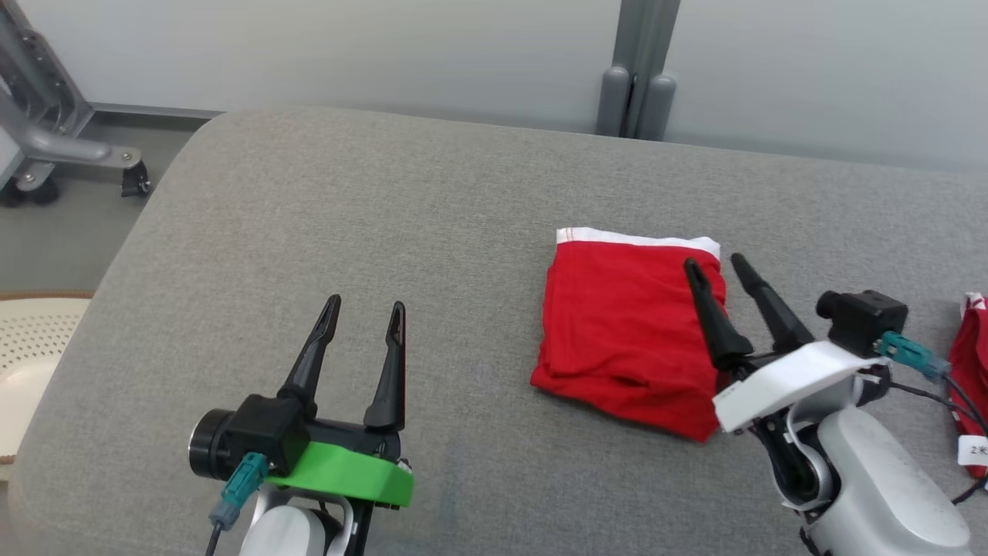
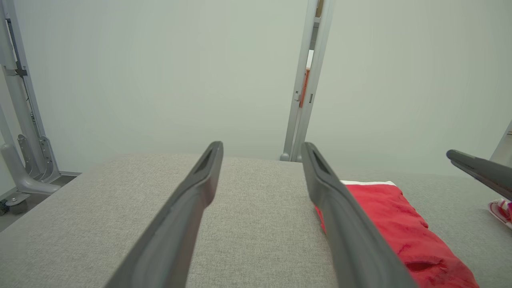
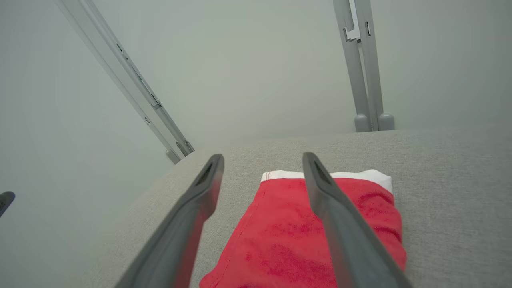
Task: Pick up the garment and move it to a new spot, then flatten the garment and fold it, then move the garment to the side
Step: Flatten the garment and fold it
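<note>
The garment [image 1: 629,332] is red with a white band along its far edge, lying folded on the grey padded table [image 1: 386,208], right of centre. My right gripper [image 1: 716,262] hovers over its right edge, open, nothing between the fingers. In the right wrist view the garment [image 3: 288,236] lies below the spread right gripper [image 3: 262,160]. My left gripper [image 1: 364,307] stands open over bare table at the lower left, well apart from the garment. The left wrist view has the open left gripper [image 2: 262,148] with the garment [image 2: 396,224] to its right.
Another red cloth [image 1: 971,363] with a white tag lies at the table's right edge. A grey post [image 1: 637,85] stands behind the table. A wheeled metal frame [image 1: 46,131] and a pale perforated object [image 1: 31,347] sit off the left side.
</note>
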You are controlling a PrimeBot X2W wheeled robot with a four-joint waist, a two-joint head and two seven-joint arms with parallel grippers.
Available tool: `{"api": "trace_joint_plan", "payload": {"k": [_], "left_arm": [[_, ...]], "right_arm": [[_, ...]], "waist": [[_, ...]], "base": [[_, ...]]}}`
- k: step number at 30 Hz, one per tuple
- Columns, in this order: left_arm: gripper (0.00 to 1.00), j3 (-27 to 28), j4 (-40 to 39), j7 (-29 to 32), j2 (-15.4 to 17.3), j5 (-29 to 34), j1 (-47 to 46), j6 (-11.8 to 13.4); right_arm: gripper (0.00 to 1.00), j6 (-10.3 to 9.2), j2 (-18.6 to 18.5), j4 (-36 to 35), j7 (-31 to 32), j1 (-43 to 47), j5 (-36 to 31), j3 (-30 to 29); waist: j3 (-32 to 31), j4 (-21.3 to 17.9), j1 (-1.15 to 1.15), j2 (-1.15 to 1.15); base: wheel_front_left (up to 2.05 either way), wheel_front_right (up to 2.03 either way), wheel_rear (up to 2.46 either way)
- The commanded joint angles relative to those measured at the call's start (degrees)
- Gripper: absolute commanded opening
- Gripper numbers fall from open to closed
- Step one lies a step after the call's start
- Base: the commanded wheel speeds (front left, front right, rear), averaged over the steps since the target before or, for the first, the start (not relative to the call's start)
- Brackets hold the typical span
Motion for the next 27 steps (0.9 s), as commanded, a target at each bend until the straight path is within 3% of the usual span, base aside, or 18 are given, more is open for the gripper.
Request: {"api": "trace_joint_plan", "payload": {"k": [1, 8, 16, 27], "left_arm": [[1.0, 0.4, -0.1, 0.0, 0.1, 0.2, 1.0, 0.0], [1.0, 1.4, 0.1, 0.0, 0.1, 0.3, 1.3, -0.5], [1.0, 1.9, 0.3, 0.0, 0.1, 0.3, 2.4, -0.2], [1.0, 0.8, 0.5, 0.0, 0.1, 2.2, 2.1, -0.2]], "right_arm": [[1.0, -0.02, -1.1, -0.8, -1.1, 1.5, -2.6, -1.3], [1.0, -0.02, -0.1, -5.5, -2.9, 6.1, -10.2, -7.3], [1.0, -0.02, 2.6, -9.6, -3.3, 10.4, -20.3, -12.6], [1.0, -0.02, 5.7, -11.6, -3.4, 12.2, -23.3, -14.3]], "waist": [[-0.3, -2.9, 0.0, 0.0], [-0.4, -6.8, 0.0, 0.0], [-0.6, -8.8, 0.0, 0.0], [-0.1, -8.6, 0.0, 0.0]], "base": [[0.0, 0.0, 0.0], [0.0, 0.0, 0.0], [0.0, 0.0, 0.0], [0.0, 0.0, 0.0]]}}
